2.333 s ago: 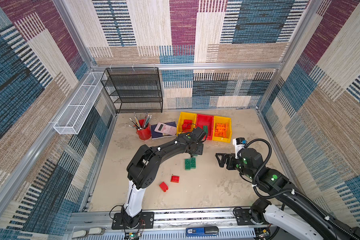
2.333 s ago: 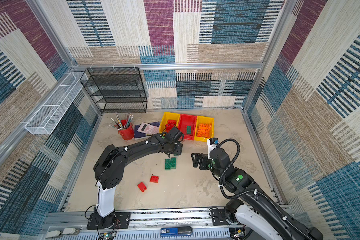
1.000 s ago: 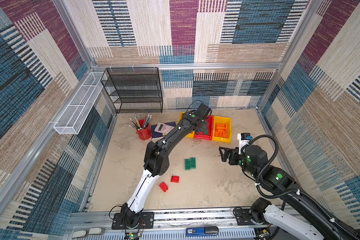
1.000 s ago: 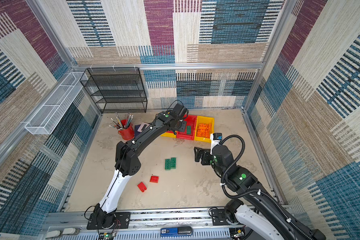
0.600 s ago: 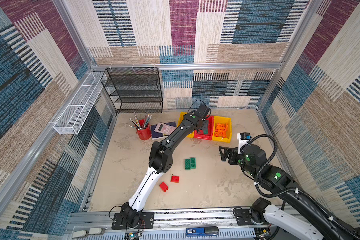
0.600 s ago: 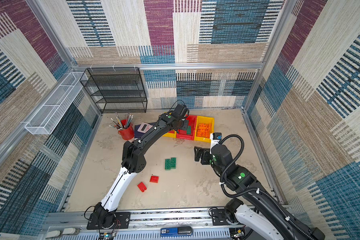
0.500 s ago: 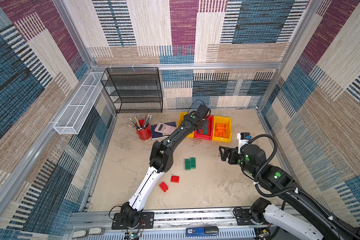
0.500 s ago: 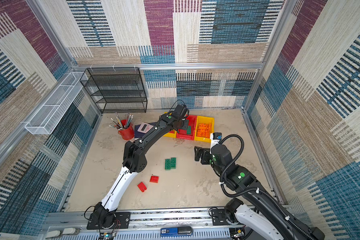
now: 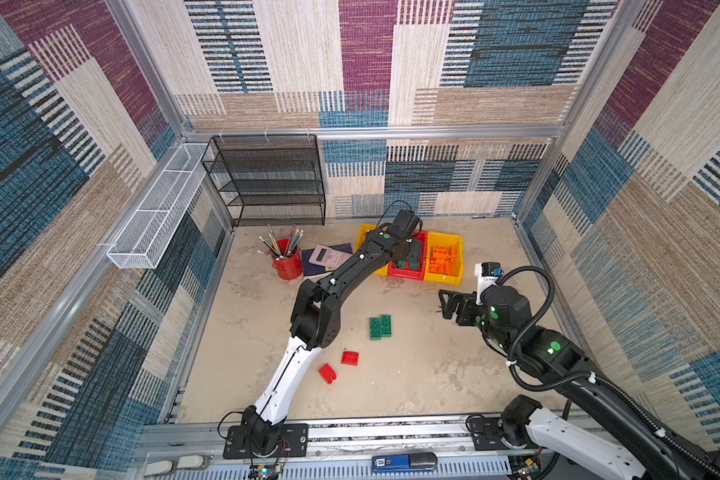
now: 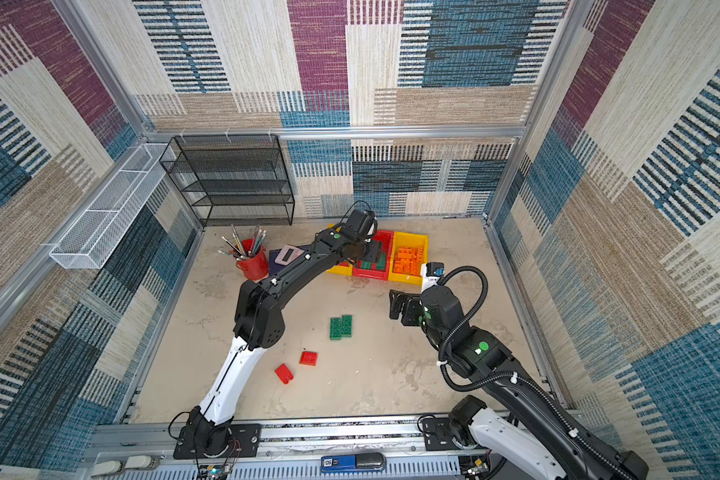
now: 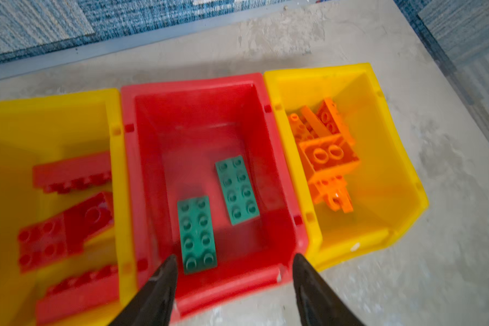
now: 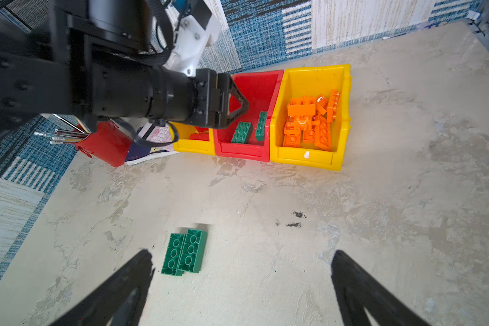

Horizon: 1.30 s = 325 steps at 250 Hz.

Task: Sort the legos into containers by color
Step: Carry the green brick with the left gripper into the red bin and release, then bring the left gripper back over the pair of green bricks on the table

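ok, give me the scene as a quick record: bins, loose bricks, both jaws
red bin: two green bricks
left yellow bin: red bricks
right yellow bin: orange bricks
table: green pair, touching; two loose red bricks
left gripper: jaws open, empty, over red bin
right gripper: jaws open, empty, clear of green pair

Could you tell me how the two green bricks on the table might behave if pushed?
The green bricks look rigid and flat-sided, so they should slide, not roll. They lie side by side, so a push may separate them.
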Available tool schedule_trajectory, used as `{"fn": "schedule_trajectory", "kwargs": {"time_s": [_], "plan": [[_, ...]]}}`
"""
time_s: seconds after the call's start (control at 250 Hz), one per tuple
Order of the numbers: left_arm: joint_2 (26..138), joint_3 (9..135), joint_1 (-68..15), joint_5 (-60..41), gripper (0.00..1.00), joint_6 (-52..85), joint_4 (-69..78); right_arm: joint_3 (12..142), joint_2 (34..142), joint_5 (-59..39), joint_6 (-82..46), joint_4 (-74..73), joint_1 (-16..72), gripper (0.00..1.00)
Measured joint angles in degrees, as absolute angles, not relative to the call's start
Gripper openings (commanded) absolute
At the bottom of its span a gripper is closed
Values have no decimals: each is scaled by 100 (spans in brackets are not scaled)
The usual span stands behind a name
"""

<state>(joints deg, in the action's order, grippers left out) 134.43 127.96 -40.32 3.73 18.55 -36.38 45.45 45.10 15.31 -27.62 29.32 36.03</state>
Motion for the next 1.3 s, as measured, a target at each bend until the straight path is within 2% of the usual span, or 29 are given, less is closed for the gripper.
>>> {"fn": "schedule_trajectory", "kwargs": {"time_s": [0.284, 0.512, 0.648, 0.832, 1.096, 1.3], "plan": [[10318, 8040, -4499, 554, 57, 2473, -2600, 4519, 4379, 1192, -2762, 2915, 3607, 100], [8833, 5852, -5321, 790, 51, 3253, -2189, 4460, 4421, 1011, -2705, 2928, 3614, 100], [8613, 5253, -5686, 819, 49, 3616, -1822, 4434, 4383, 899, -2692, 2930, 3614, 100], [9045, 5098, -5911, 652, 47, 3922, -1339, 4418, 4270, 792, -2694, 2943, 3614, 100], [9568, 5144, -5830, 735, 47, 3916, -1085, 4431, 4160, 797, -2694, 2987, 3614, 100], [9679, 5140, -5452, 738, 47, 3820, -897, 4429, 4213, 808, -2694, 2987, 3614, 100]]}}
